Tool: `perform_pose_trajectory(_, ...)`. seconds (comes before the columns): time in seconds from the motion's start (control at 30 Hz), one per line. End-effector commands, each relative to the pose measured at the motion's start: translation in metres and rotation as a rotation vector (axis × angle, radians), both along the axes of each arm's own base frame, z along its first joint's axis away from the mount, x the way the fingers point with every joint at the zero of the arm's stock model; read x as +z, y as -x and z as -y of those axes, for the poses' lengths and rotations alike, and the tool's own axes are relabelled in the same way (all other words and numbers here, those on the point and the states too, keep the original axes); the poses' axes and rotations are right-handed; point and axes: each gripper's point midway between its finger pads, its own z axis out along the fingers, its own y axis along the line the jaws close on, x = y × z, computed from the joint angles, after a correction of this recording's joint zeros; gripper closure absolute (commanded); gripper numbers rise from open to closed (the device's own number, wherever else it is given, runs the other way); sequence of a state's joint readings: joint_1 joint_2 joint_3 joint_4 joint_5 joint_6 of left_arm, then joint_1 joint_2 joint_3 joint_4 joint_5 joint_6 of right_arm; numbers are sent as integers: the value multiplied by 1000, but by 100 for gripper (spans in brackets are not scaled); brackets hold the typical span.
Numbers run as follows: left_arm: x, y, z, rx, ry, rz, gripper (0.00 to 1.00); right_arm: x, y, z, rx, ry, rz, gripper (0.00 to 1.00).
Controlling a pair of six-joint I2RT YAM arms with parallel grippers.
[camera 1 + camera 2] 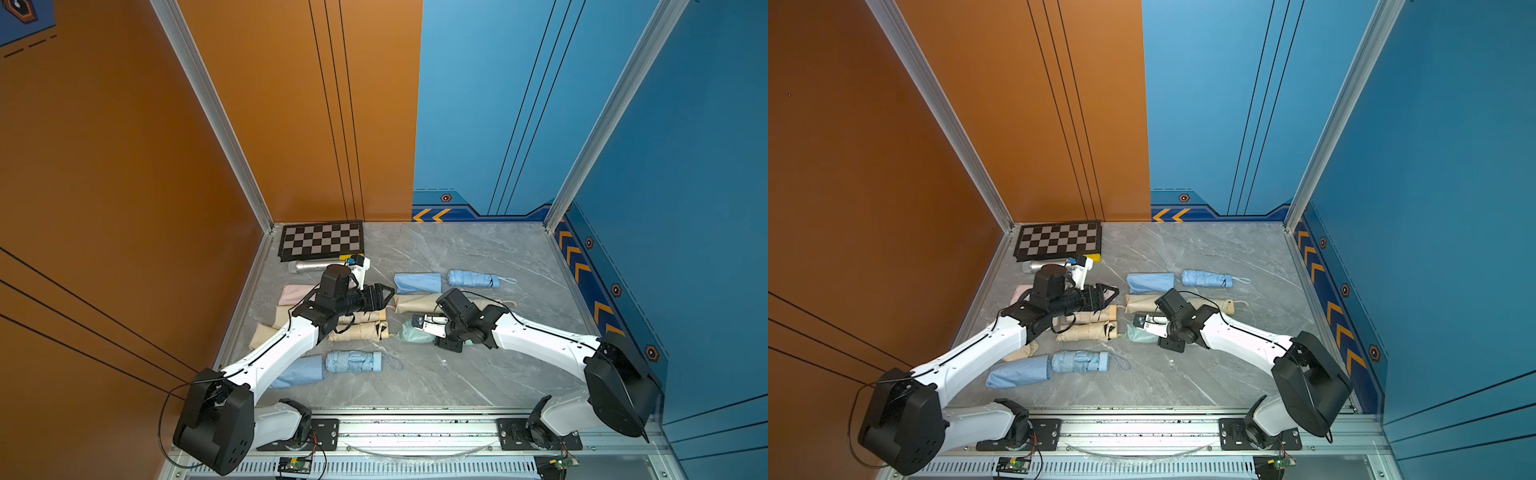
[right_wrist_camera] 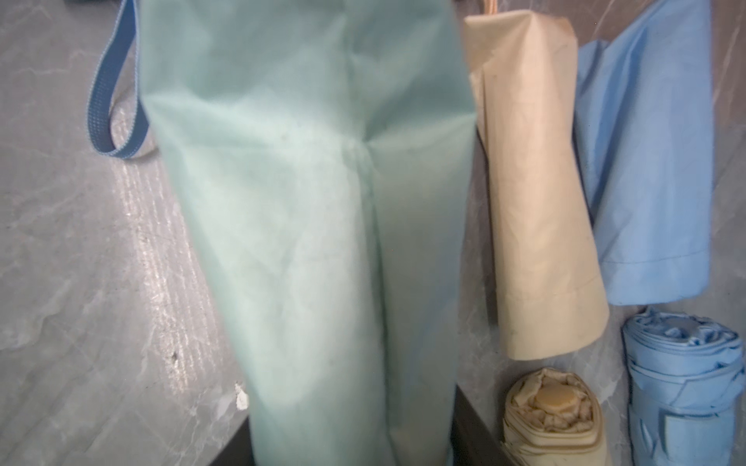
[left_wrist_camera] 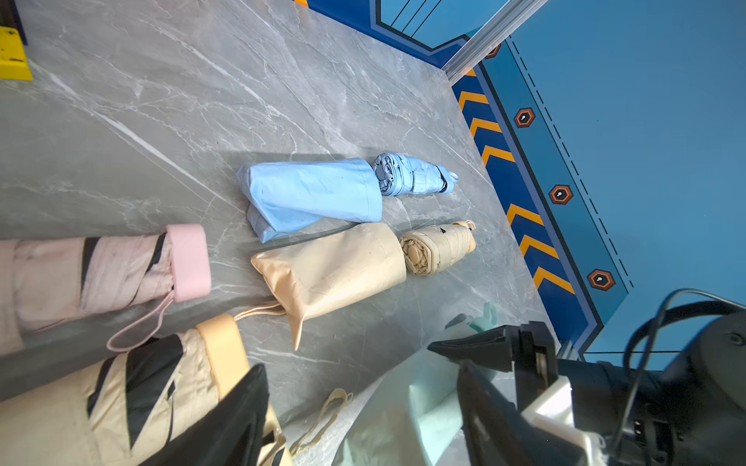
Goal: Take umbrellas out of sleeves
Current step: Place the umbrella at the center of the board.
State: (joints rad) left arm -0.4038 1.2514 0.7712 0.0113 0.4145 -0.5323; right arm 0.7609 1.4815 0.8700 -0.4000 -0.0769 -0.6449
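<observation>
2 light blue sleeves lie empty, each with its umbrella [image 1: 473,278] just beside.

Checkerboard [image 1: 322,241] at the back corner, silver cylinder [image 1: 305,266] just beside it, yellow block [image 3: 12,54], grey marble tabletop [image 1: 457,257]

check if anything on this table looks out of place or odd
A silver metal cylinder lies beside the checkerboard at the far corner; it matches none of the pastel umbrellas and sleeves. Nothing looks spilled or damaged. The mint sleeve sits in the right gripper, not stray.
</observation>
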Motion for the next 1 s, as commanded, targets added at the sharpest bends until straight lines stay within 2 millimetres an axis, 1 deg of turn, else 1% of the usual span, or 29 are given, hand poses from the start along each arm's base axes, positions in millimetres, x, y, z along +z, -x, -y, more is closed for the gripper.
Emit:
perform_pose_trajectory(0.0,-8,7,3,-36,20,-34,28,-2,-4,-9,45,-16,28,85)
perform_pose_trajectory(0.17,-16,13,4,-49,27,-68,30,-11,0,-7,74,0,14,85)
perform_pose_trajectory(0.23,-22,16,3,-38,19,-96,32,-15,3,-6,82,3,5,84)
perform_pose_trajectory(0.33,-41,24,-2,21,22,-183,33,-19,5,-5,92,11,-6,83)
perform_pose_trajectory(0.4,-53,33,-2,29,38,-242,34,-22,6,-8,98,3,-19,82)
perform_pose_trajectory(0.57,-61,53,7,18,71,-316,34,-29,9,-12,104,-5,-36,79)
perform_pose_trajectory(0.73,-60,70,17,-10,98,-351,34,-33,6,-15,110,11,-35,76)
perform_pose_trajectory(0.83,-68,79,16,-16,97,-388,35,-34,6,-17,118,13,-47,69)
perform_pose_trajectory(0.9,-75,84,14,-14,78,-413,35,-34,5,-17,119,17,-51,57)
perform_pose_trajectory(0.97,-82,83,9,2,61,-418,38,-36,8,-17,126,27,-69,51)
